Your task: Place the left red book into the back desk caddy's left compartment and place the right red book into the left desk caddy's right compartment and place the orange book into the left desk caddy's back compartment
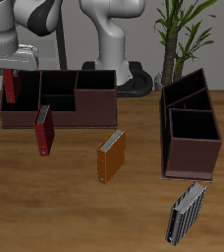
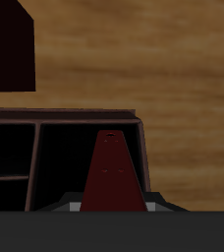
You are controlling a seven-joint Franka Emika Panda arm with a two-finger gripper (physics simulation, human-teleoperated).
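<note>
Wood-grain counter: your fingers grip a slim, flat red book upright over the boxy dark-brown caddy.

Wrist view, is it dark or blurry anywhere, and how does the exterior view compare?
Wrist view: the red book in the pincer is dim but sharp-edged, and the caddy compartments are nearly black. Exterior view: even light, no visible shadow beside the orange book, coarse and pixelated throughout.

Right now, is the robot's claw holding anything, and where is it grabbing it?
Yes. The gripper holds a red book by its upper end; the rest hangs down over the desk caddy.
</note>
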